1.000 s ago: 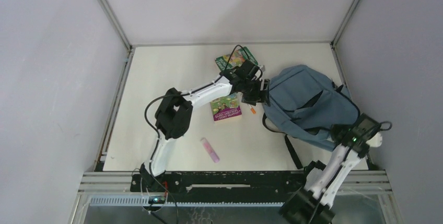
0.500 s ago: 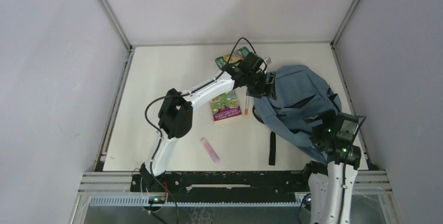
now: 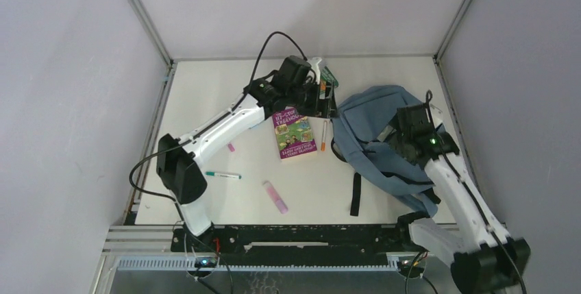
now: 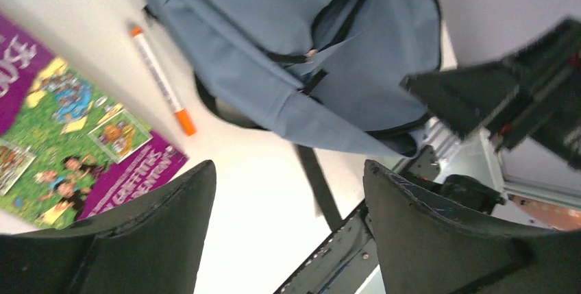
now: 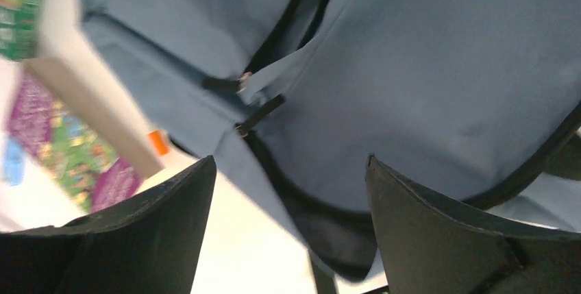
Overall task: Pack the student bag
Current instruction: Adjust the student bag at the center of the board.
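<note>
The dusty-blue student bag [image 3: 384, 133] lies flat at the right of the table, one black strap [image 3: 355, 194] trailing toward the near edge. My left gripper [image 4: 288, 170] hovers open just left of the bag's top, above bare table, with nothing between its fingers. My right gripper [image 5: 291, 164] hangs open over the bag's middle, close to the black zip pulls [image 5: 241, 81], and holds nothing. In the top view the left gripper [image 3: 324, 99] is at the bag's upper left and the right gripper [image 3: 401, 131] is over the fabric.
A purple book [image 3: 294, 133] and an orange-tipped pen [image 3: 323, 135] lie left of the bag. A green book [image 3: 331, 75] peeks out behind the left wrist. A teal pen [image 3: 223, 175] and a pink item [image 3: 275, 196] lie nearer the front.
The right arm swung from the near right corner up over the bag and its jaws opened. The left gripper drew back up and left off the bag's edge. The strap now lies straight.
</note>
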